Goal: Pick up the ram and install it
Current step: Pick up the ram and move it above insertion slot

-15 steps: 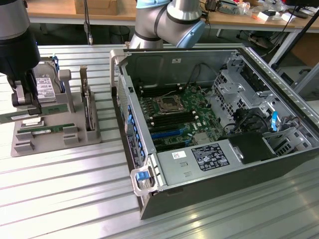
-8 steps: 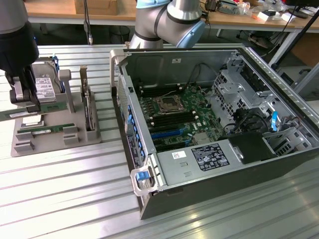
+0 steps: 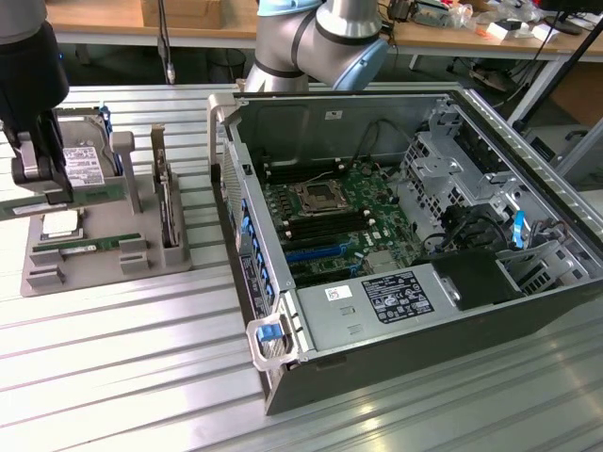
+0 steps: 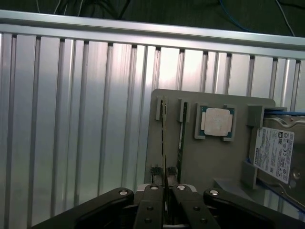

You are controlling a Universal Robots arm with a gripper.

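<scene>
Desk (image 3: pixel 141 367) (image 4: pixel 71 119): ribbed metal, carrying everything.
Computer case (image 3: pixel 377 113): open, on the exterior view's right, with the motherboard (image 3: pixel 349 207) facing up inside.
Tray (image 3: pixel 104 268) (image 4: pixel 209 162): grey, on the exterior view's left, just beside the case.
Second memory stick (image 3: pixel 80 247) (image 4: pixel 180 138): lying in a slot toward the tray's near side.
CPU chip (image 3: pixel 58 223) (image 4: pixel 217 121): flat in its pocket, just beyond that stick.
Expansion card (image 3: pixel 168 212): upright at the tray's right edge.
The ram (image 3: pixel 94 193) (image 4: pixel 165 143): thin green stick held level over the tray, parallel to the second stick. It looks raised clear of the tray, though the angle leaves that unsure.
Claw (image 3: pixel 42 193) (image 4: pixel 165 188): closed on the ram, fingers pinching both faces near its middle.
Hard drive (image 3: pixel 85 160) (image 4: pixel 276 152): lying flat at the tray's far end, behind the claw.
</scene>
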